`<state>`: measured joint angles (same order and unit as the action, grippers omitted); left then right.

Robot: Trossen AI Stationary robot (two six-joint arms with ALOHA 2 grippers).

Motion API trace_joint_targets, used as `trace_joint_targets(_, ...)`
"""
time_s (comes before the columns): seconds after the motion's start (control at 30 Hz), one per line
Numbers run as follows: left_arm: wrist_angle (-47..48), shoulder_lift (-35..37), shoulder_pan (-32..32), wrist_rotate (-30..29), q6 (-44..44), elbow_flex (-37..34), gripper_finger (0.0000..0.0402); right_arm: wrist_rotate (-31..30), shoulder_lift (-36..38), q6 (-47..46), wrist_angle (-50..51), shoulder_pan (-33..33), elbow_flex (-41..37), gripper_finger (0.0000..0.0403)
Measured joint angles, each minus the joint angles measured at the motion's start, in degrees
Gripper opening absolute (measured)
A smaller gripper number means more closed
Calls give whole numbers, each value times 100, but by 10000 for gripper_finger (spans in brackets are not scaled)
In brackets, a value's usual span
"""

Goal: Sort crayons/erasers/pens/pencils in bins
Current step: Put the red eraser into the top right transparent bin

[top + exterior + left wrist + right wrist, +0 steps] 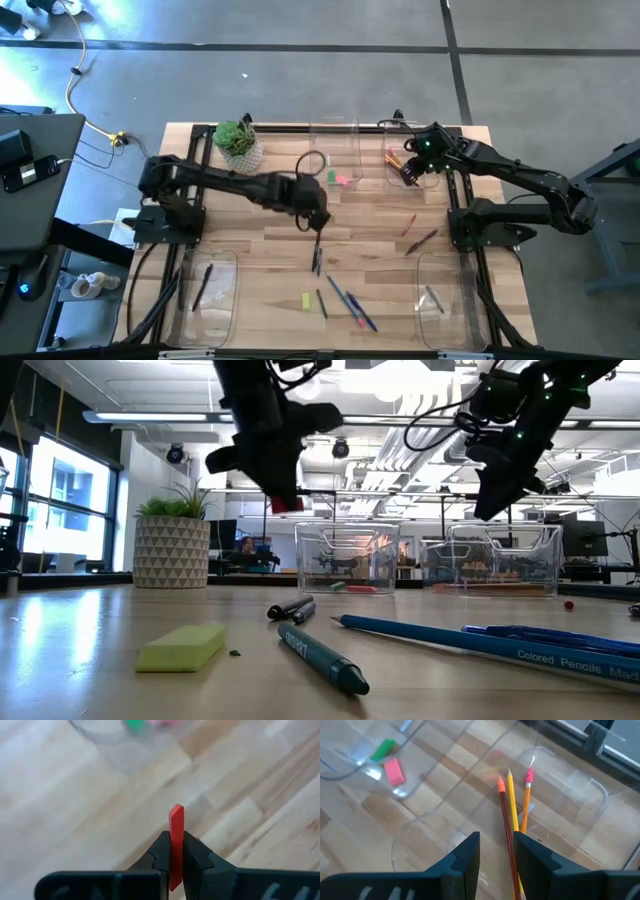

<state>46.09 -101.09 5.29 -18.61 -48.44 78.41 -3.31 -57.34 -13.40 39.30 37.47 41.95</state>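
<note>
Clamped upright, red eraser (176, 830) sits between left tool (172, 854) fingers.

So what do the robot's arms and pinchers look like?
Both arms are dark, nearly black, made of chunky jointed segments. The left gripper ends in two flat black fingers that taper toward the tips. The right gripper has the same pair of broad black fingers. In the high view, a small green light glows near the right arm's wrist. Black cables hang around the arms in the low view.
</note>
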Motion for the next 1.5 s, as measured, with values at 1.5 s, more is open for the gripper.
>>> trace_joint_targets(1.5,-2204,-861,2844,2389,4567,11,7,-861,-2,-3172,-1228,-2162,0,110)
